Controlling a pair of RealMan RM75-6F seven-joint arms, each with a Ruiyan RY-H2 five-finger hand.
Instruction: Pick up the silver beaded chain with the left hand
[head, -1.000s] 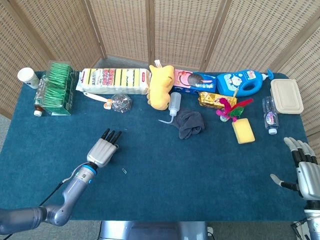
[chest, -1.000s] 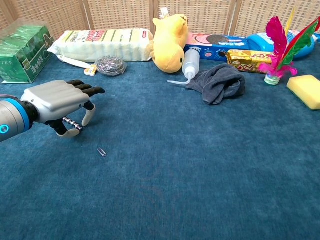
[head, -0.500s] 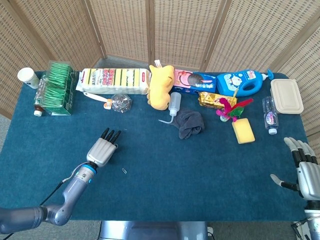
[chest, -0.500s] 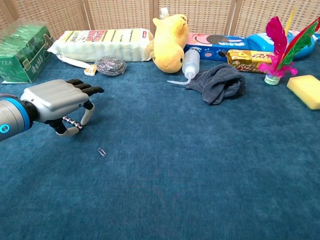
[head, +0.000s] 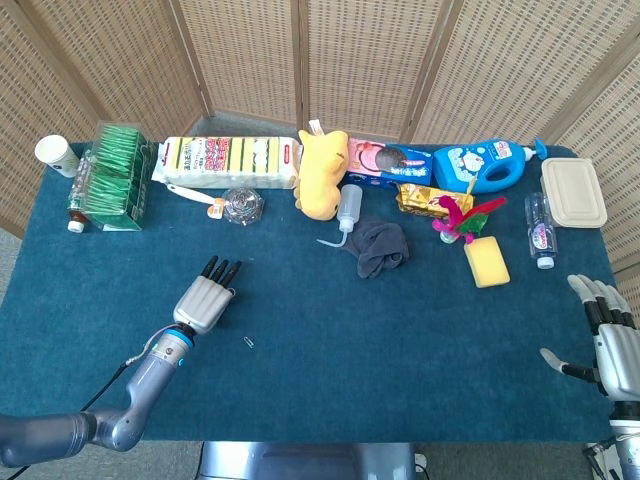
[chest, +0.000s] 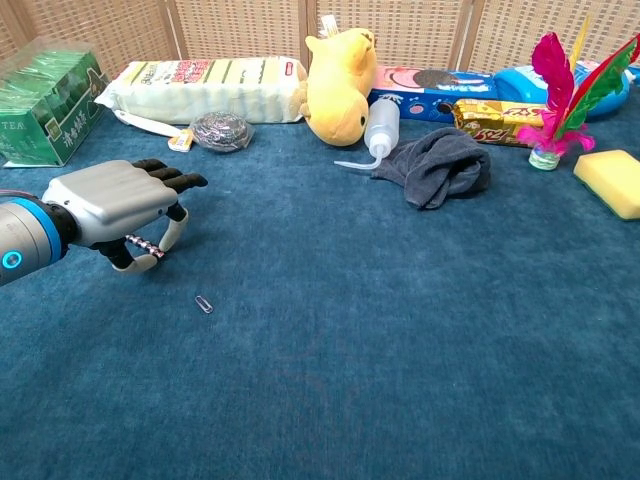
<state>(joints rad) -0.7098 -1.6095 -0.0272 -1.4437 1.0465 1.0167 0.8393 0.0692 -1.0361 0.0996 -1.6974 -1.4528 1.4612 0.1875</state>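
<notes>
The silver beaded chain (chest: 143, 246) shows as a short beaded stretch under the palm of my left hand (chest: 115, 205), spanning from the thumb to a curled finger. The hand hovers low over the blue cloth at the left, its other fingers stretched forward, and it pinches the chain. From the head view the left hand (head: 207, 298) covers the chain completely. My right hand (head: 610, 340) stays at the table's right edge, fingers spread, holding nothing.
A small paper clip (chest: 204, 303) lies just right of the left hand. Further back are a steel scourer (chest: 221, 130), sponge pack (chest: 205, 88), green tea boxes (chest: 50, 105), yellow plush (chest: 342, 70), squeeze bottle (chest: 380, 125) and grey cloth (chest: 437, 165).
The left hand has drifted very slightly to the left, with the chain staying under the palm. The right hand has not moved.
</notes>
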